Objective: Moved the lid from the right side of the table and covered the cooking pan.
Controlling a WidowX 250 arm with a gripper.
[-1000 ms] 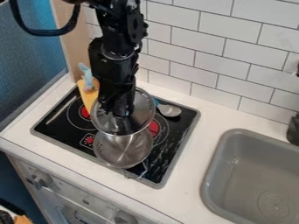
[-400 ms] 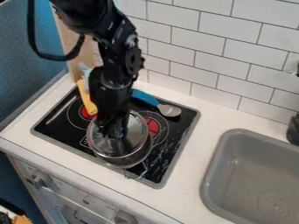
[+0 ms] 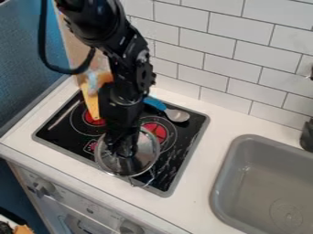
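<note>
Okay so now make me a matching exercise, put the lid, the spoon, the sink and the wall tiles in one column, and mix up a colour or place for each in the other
Column one
1. Lid
2. Spoon
3. Sink
4. Wall tiles

Column two
A. White, in rows
B. Blue handle, lying toward the back of the stovetop
C. At the gripper
D. Grey, set into the counter

Right pairs: 1-C, 2-B, 3-D, 4-A
</note>
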